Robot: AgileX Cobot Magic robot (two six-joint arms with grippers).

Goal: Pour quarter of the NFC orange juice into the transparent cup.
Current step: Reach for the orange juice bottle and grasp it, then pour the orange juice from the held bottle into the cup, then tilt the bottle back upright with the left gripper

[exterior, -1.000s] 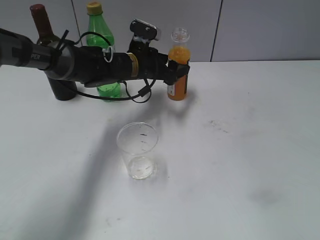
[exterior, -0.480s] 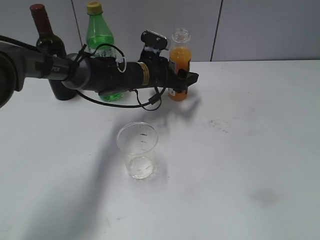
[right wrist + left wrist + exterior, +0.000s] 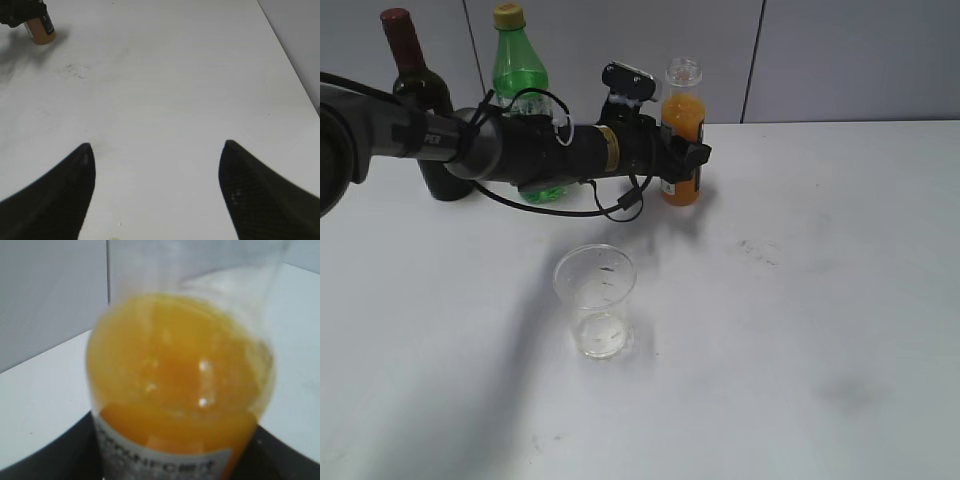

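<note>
The NFC orange juice bottle [image 3: 682, 110] stands upright and capless near the table's back edge. My left gripper [image 3: 685, 160] reaches in from the left, and its black jaws close round the bottle's lower part at the label. In the left wrist view the bottle [image 3: 180, 375] fills the frame, with a dark jaw [image 3: 175, 460] against each side. The transparent cup [image 3: 596, 300] stands apart in front of it, near the middle, and looks empty. My right gripper [image 3: 156, 165] is open and empty over bare table; the bottle [image 3: 39, 27] shows far off at the upper left of the right wrist view.
A green bottle with a yellow cap [image 3: 520, 70] and a dark wine bottle [image 3: 415, 80] stand at the back left behind my left arm. The white table [image 3: 820, 300] runs to a grey wall at the back.
My left gripper swung lower with its jaws apart half a second ago. Now its jaws sit tight round the bottle. The cup has not moved.
</note>
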